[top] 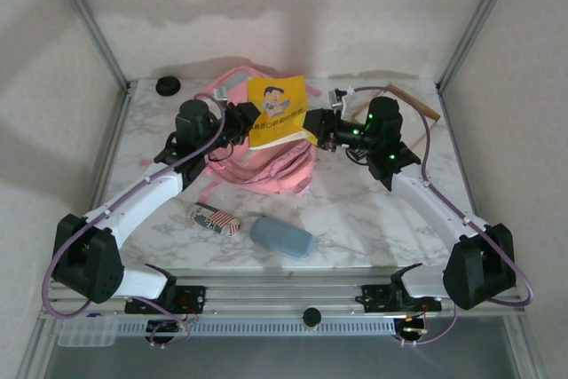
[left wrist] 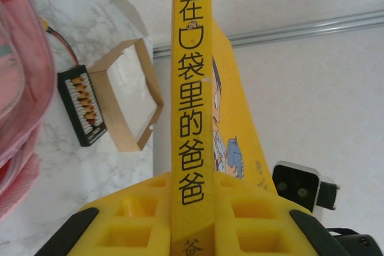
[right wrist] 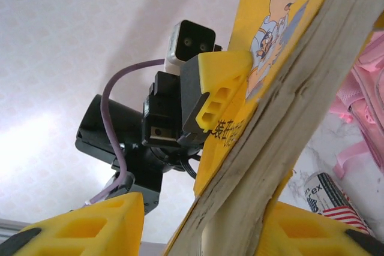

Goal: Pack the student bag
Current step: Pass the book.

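The yellow book (top: 277, 106) hangs in the air over the student bag (top: 275, 170). The left claw (top: 247, 123) is clenched on the book's spine. The right claw (top: 312, 127) has a finger on each side of the book's page edge. The pictures do not show if it is squeezing yet.

What could go wrong? If the left claw lets go before the right claw has a good hold, the book could tip and drop onto the counter (top: 355, 210). If the two claws pull different ways, the book could twist or bend. The bag is soft and floppy, so its mouth may sag shut. Then a corner of the book could catch on the cloth or on a pink strap (top: 217, 185) and push the bag along instead of going in.

The bag lies slumped at the back middle of the counter, right under the book. Its long way seems to run from the back wall toward the arms. A loop shows at the far end, so its top likely points away from the arms. The book hides its mouth, so nobody can tell if it is open.
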